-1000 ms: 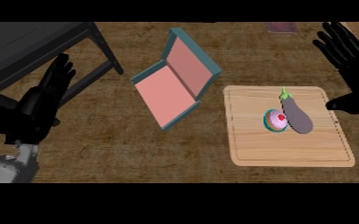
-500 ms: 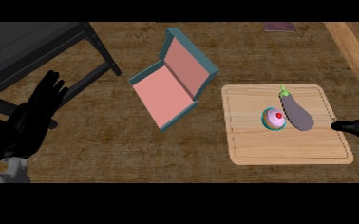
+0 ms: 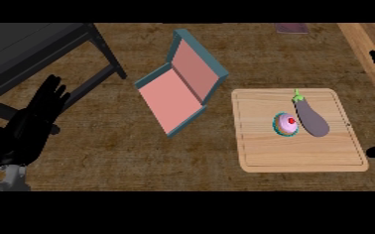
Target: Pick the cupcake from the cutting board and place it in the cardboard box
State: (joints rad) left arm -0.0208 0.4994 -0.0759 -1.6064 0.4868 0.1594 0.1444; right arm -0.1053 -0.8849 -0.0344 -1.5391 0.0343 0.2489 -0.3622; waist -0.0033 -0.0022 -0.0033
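Note:
The cupcake (image 3: pixel 286 124), pink frosting with a red cherry in a teal wrapper, sits on the wooden cutting board (image 3: pixel 293 154) at the right. A purple eggplant (image 3: pixel 313 119) lies just to its right on the same board. The cardboard box (image 3: pixel 178 95), teal outside and pink inside, lies open left of the board with its lid tilted up. My left hand (image 3: pixel 33 121) rests open at the lower left, fingers up, far from the box. Only a black sliver of my right hand (image 3: pixel 371 152) shows at the right edge, beside the board's right side.
A dark table (image 3: pixel 44 47) with black legs fills the upper left corner. A small purple object (image 3: pixel 291 28) lies at the top edge. A light wooden strip (image 3: pixel 359 42) runs along the upper right.
My right hand came down from the upper right and slid almost out of view past the right edge. The left hand shifted slightly lower and left. Cupcake, eggplant and box stayed put.

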